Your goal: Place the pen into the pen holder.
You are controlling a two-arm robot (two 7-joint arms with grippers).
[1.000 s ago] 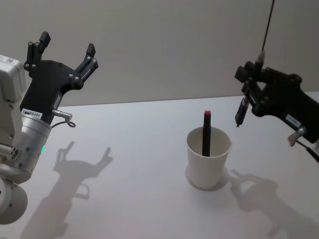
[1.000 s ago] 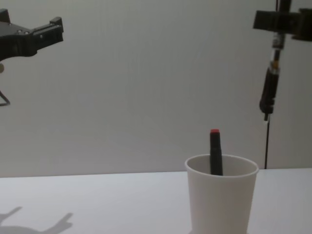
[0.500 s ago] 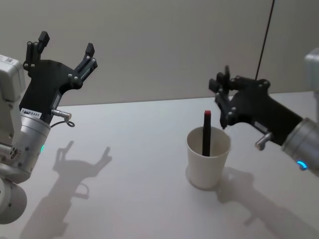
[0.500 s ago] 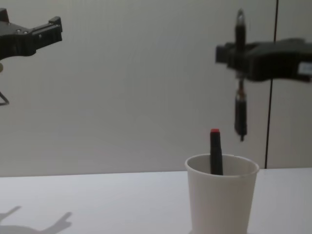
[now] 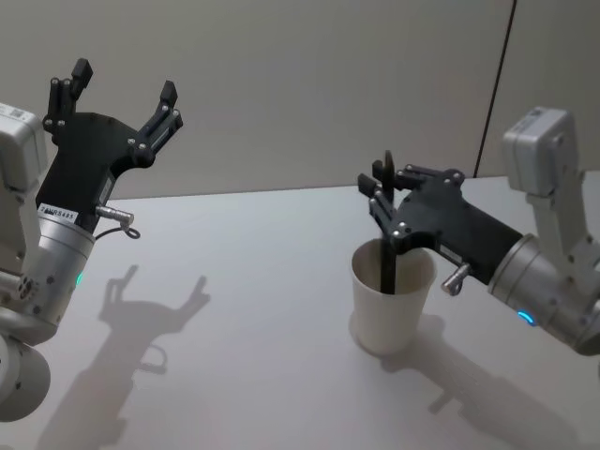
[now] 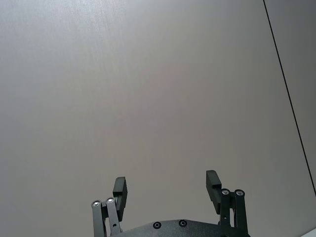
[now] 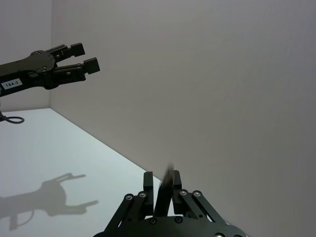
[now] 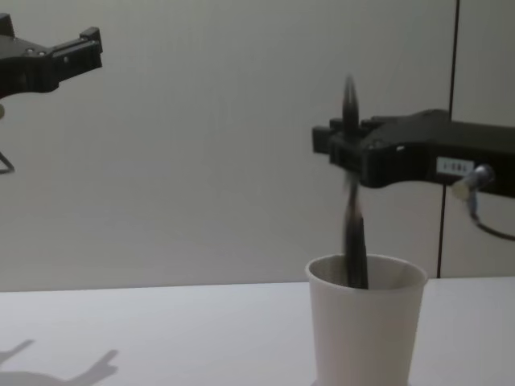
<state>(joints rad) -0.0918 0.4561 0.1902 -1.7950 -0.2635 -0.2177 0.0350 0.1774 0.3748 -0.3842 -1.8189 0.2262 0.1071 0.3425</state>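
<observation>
At about nine o'clock in the head view, the left claw is raised well above the counter, its fingers spread wide with nothing between them. Its shadow lies on the white surface below, toward seven o'clock. The left wrist view shows the same claw gaping against a plain grey wall, and in the chest view it sits high at ten o'clock, far from everything else.

Moving toward the centre, the pen holder, a white paper cup, stands upright on the counter slightly to the four o'clock side of the middle in the head view. In the chest view it sits at five o'clock, with its rolled rim facing up.

Directly above the cup, the right claw is clamped narrowly on a black pen, which hangs nearly upright. The pen's upper end sticks up past the fingers, and its lower end dips inside the rim of the cup. The chest view shows the pen blurred, reaching down past the rim, with the right claw just above. Whether its tip touches the bottom cannot be told. In the right wrist view, the fingers press close around the thin dark shaft.

The right arm stretches off toward three o'clock.
</observation>
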